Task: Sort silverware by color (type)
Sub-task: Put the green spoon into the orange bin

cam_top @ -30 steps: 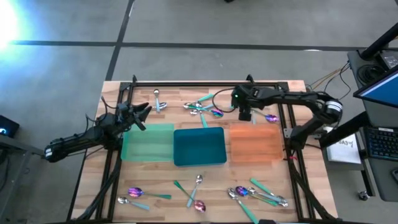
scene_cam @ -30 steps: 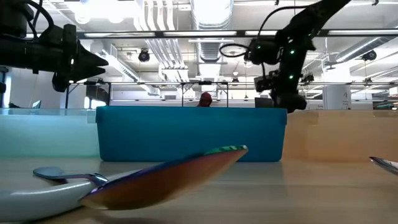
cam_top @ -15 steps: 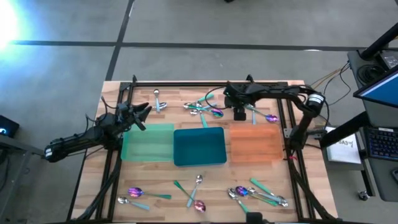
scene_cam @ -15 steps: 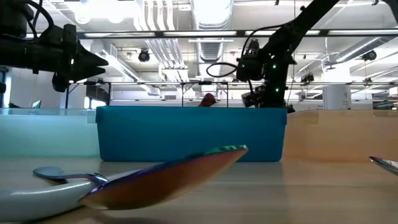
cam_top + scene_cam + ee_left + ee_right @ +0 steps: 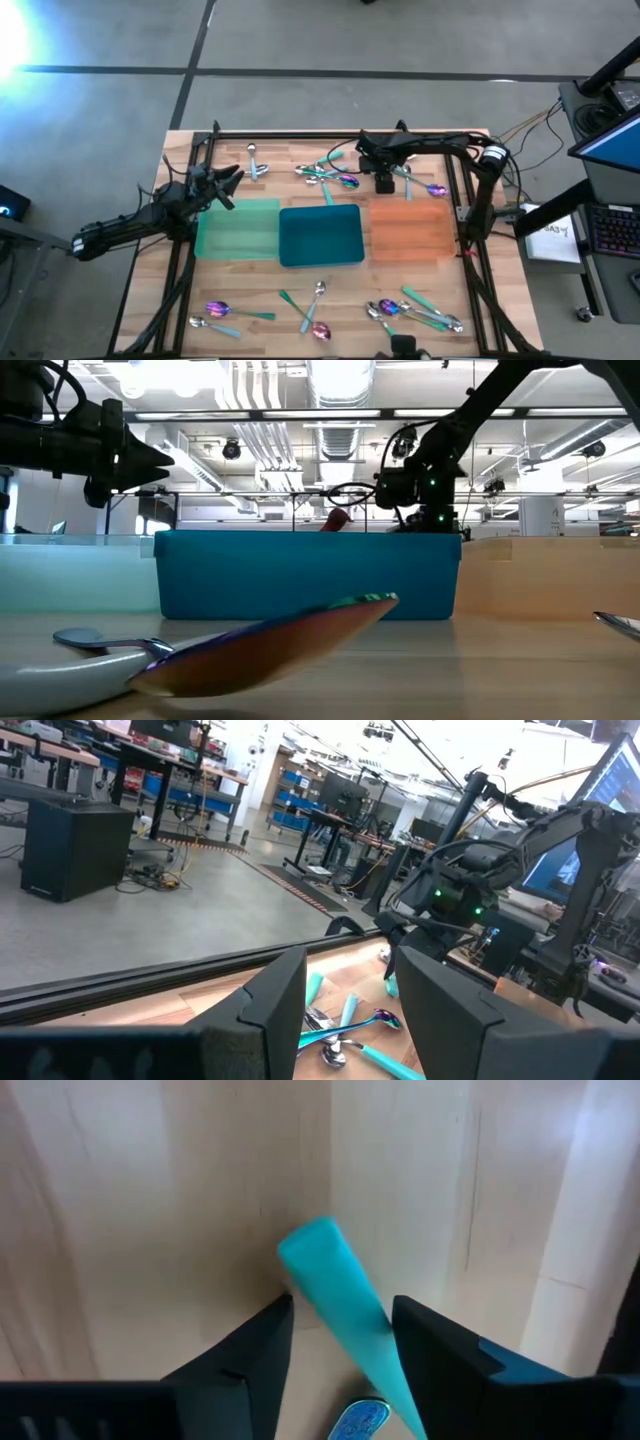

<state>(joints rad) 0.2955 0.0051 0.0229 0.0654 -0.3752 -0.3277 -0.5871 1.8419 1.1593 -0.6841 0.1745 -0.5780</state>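
Observation:
Small spoons, iridescent purple, plain silver and teal-handled, lie in a far cluster (image 5: pixel 325 172) and in loose groups by the near edge (image 5: pixel 415 312). My right gripper (image 5: pixel 384 182) points down at the far edge of the orange tray (image 5: pixel 408 228), beside a teal-handled spoon (image 5: pixel 404 179). It is open and low over the wood, and the spoon's teal handle (image 5: pixel 335 1295) lies flat between its fingers. My left gripper (image 5: pixel 226 181) hangs open above the green tray's (image 5: pixel 238 228) far edge and holds nothing. My right gripper comes from above with one finger (image 5: pixel 250 1355) on each side of the teal handle's free end (image 5: pixel 312 1250), across the handle. The handle runs close along the other finger (image 5: pixel 440 1350); I cannot tell whether either finger touches it. The spoon lies on the table.
Green, teal (image 5: pixel 320 235) and orange trays sit side by side mid-table. A black frame rail (image 5: pixel 330 135) runs along the far edge behind the spoon cluster. More spoons lie at the near left (image 5: pixel 225 310) and near middle (image 5: pixel 315 305). One iridescent spoon (image 5: pixel 270 645) lies close to the low camera.
My right gripper has moved toward the table's left along the far edge and come down toward the spoons beside the orange tray. The left arm has kept still, and no spoon has visibly moved.

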